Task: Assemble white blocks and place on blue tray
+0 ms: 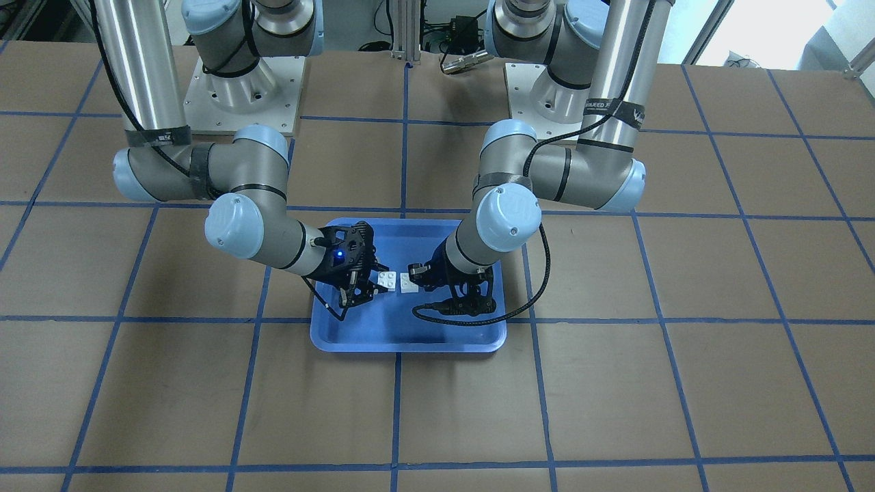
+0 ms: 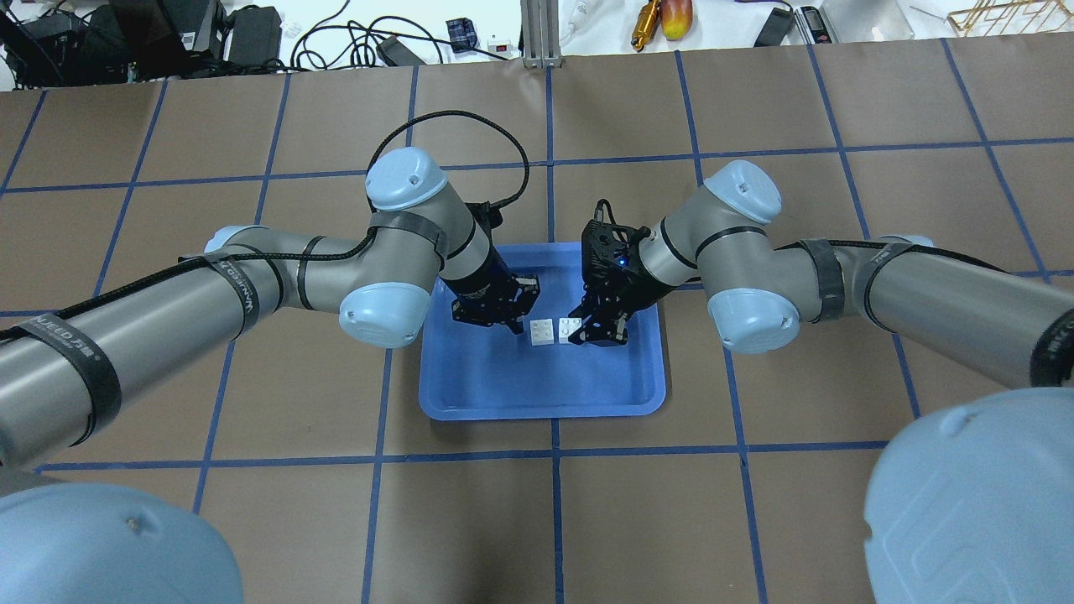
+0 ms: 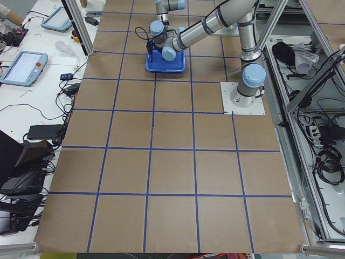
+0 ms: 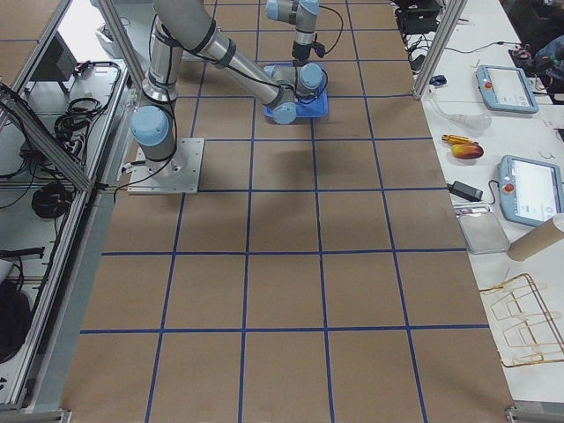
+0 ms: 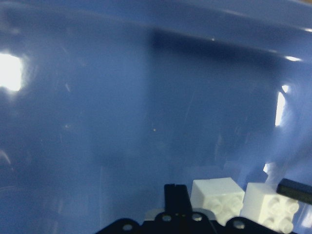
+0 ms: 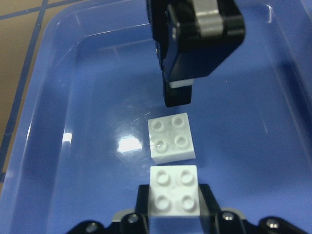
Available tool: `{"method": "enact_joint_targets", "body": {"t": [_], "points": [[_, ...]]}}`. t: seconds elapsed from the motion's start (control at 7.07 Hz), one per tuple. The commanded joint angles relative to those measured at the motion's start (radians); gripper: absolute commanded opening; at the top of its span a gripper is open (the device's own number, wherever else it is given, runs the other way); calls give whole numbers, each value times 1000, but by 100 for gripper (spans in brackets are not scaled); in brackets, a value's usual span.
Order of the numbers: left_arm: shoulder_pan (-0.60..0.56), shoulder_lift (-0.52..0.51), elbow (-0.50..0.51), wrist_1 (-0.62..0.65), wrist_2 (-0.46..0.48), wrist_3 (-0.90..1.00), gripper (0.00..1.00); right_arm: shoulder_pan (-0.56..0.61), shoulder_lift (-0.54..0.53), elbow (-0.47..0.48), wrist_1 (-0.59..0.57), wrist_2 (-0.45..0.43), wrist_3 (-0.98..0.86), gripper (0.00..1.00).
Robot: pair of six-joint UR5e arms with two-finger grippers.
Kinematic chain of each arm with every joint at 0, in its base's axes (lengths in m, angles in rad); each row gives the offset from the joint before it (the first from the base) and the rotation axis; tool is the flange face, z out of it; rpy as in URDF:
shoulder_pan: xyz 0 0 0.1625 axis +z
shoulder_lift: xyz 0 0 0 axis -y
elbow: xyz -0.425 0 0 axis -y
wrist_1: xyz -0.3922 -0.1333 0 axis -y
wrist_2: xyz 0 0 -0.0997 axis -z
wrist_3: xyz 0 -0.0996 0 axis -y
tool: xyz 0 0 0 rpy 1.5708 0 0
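Tabletop [image 2: 755, 520] brown, gridded with blue tape [image 2: 555, 454]; blue tray [image 2: 537, 386] central.

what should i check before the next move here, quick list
1. Inside the tray: right block and left block, ok.
2. Studs up on both: ok.
3. Joined: not ok; they lie side by side with a small gap.
4. Straddle: the right gripper has a finger on each side of the right block, ok.
5. Firm hold by the right gripper: cannot tell.
6. Hold by the left gripper on the left block: none; it is shut, its tip beside the block.
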Motion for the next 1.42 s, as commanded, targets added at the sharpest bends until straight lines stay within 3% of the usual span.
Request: {"method": "enact_joint_targets", "body": {"t": [0.0, 0.14, 0.28, 0.42, 0.57, 0.99, 1.13, 1.27], "points": [[-2, 0, -1, 0, 0, 0, 0, 26, 6, -4, -7, -1, 34, 0], [-2, -1, -1, 3, 0, -2, 0, 26, 6, -4, -16, -4, 35, 0], [-2, 0, -1, 3, -1, -2, 0, 27, 4, -4, -16, -6, 38, 28], [-2, 0, -1, 3, -1, -2, 0, 26, 4, -4, -16, -1, 40, 63], [-2, 0, 1, 5, -1, -2, 0, 26, 0, -4, -16, -1, 42, 75], [-8, 7, -1, 3, -1, -5, 0, 23, -44, -7, -10, -15, 307, 100], [-8, 5, -1, 3, -1, -3, 0, 13, -102, -7, 10, -41, 427, 100], [-11, 7, -1, 3, -1, -8, 0, 7, -162, -13, 68, -129, 554, 100]]}}
